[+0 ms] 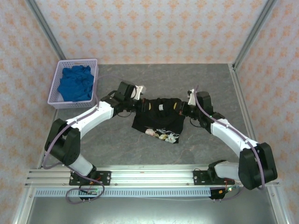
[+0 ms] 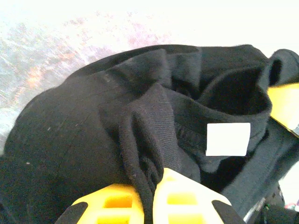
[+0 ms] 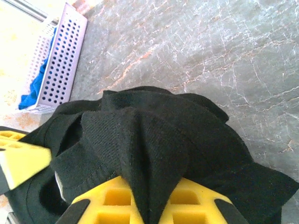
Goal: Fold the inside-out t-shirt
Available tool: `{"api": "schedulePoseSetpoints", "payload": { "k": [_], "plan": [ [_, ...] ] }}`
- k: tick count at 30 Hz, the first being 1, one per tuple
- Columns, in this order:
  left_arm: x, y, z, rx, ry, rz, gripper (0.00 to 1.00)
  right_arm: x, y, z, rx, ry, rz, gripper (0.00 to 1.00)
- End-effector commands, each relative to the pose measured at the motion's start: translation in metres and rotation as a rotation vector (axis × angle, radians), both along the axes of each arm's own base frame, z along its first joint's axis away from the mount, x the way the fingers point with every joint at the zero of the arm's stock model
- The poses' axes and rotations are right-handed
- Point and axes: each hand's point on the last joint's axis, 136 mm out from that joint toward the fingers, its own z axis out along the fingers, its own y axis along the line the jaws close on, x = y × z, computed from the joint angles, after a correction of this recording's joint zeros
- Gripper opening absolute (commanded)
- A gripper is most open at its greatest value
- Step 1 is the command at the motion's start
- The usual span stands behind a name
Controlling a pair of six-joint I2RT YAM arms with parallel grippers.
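Observation:
The black t-shirt [image 1: 159, 116] hangs bunched between my two arms over the middle of the table, its lower part with a white-and-red print [image 1: 163, 135] resting on the grey surface. My left gripper [image 1: 141, 104] is shut on a fold of the shirt at its left top corner. The yellow fingers [image 2: 112, 205] pinch a ridge of black fabric [image 2: 140, 140] beside the collar, with the white neck tag [image 2: 228, 139] close by. My right gripper [image 1: 183, 108] is shut on the right top corner, its fingers [image 3: 196, 205] clamping a thick pleat of the t-shirt [image 3: 149, 149].
A lavender perforated basket [image 1: 56, 88] with a bright blue cloth [image 1: 74, 83] stands at the back left, also seen as the basket [image 3: 58, 65] in the right wrist view. Metal frame posts and patterned walls bound the table. Bare grey tabletop [image 1: 187, 79] lies behind the shirt.

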Motion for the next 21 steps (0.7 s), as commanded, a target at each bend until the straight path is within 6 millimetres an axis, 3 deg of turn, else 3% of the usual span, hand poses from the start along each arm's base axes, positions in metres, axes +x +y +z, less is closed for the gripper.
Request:
{"api": "schedulePoseSetpoints", "payload": {
  "k": [1,9,13,17,21],
  "plan": [
    [0.03,0.013,0.043,0.019,-0.169,0.093,0.0,0.022,-0.004,0.05,0.017,-0.137,-0.071,0.0],
    [0.088,0.039,0.135,0.084,-0.414,0.198,0.0,0.08,-0.018,0.104,-0.124,-0.279,-0.151,0.0],
    [0.124,0.055,0.155,0.108,-0.472,0.259,0.0,0.124,-0.023,0.132,-0.144,-0.373,-0.165,0.0],
    [0.165,0.062,0.176,0.141,-0.562,0.288,0.0,0.172,-0.011,0.157,-0.148,-0.469,-0.118,0.0],
    [0.21,0.061,0.178,0.129,-0.596,0.295,0.0,0.211,0.002,0.169,-0.123,-0.538,-0.067,0.0]
  ]
}}
